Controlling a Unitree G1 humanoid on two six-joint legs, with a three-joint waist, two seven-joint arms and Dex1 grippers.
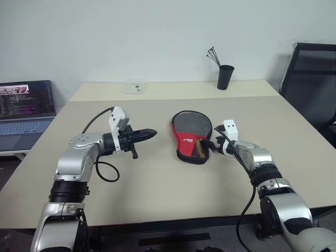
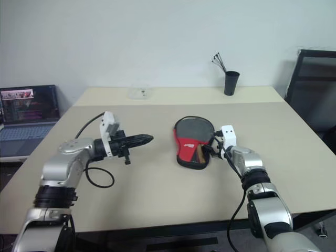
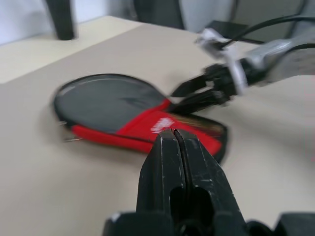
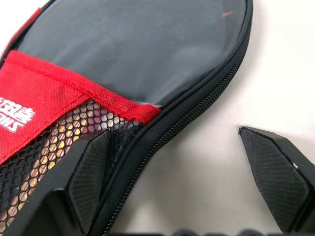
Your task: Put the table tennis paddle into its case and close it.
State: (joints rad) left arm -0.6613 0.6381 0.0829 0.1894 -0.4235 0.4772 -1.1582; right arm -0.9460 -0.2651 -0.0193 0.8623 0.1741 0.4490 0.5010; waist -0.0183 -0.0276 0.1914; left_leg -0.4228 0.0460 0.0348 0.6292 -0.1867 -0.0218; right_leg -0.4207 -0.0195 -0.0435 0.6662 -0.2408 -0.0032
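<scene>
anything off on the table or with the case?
Nothing stands out. The case lies flat on the table, no damage or spill visible. The right gripper is open at its edge; the left gripper is shut, apart from it.

The table [image 1: 157,189] is a plain beige one, and a second, lighter tabletop [image 1: 178,90] butts up against its far edge. On that far one there's a black cup [image 1: 226,77] toward the right with a few thin black sticks [image 1: 212,55] poking out of it, leaning left. Further left on the same surface sits a small clear plastic container [image 1: 135,86], can't really tell what's in it. Off to the left side, an open laptop [image 1: 25,113] with its screen lit sits on a lower surface. A black office chair [image 1: 310,79] stands at the right, just beside the table, with a plain white wall [image 1: 131,37] behind everything.
</scene>
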